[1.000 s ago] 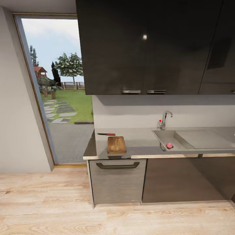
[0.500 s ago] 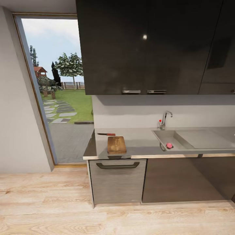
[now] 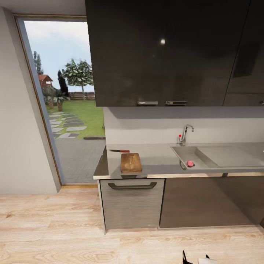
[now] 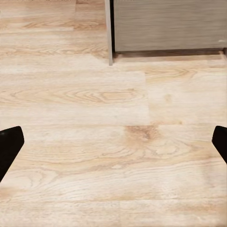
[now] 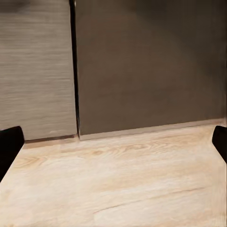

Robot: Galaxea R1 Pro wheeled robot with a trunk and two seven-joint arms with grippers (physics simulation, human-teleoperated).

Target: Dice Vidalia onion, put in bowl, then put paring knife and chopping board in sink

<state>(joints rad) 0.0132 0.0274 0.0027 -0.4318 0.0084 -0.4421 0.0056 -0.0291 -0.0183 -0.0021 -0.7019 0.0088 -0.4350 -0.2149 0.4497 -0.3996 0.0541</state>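
Note:
In the head view, a pinkish round onion [image 3: 190, 163] lies in the sink [image 3: 183, 152] at the basin's front edge. Left of the sink a wooden chopping board [image 3: 131, 162] rests on the grey countertop [image 3: 157, 157], and the red-handled paring knife [image 3: 119, 150] lies just behind it. The bowl is out of view. Far from the counter, my left gripper [image 4: 113, 149] hangs open over the wooden floor. My right gripper [image 5: 113, 149] is open too, low and facing the cabinet fronts. Nothing is between either pair of fingers.
A faucet [image 3: 186, 134] stands behind the sink. Dark wall cabinets [image 3: 168, 55] hang over the counter. A grey drawer front with a handle [image 3: 132, 186] sits under the board. A tall glass door [image 3: 66, 106] to a garden is at the left. A black-and-white arm part [image 3: 196, 259] pokes in at the bottom edge.
A black-and-white part of an arm has risen into the bottom edge of the head view. The onion, board and knife have not moved.

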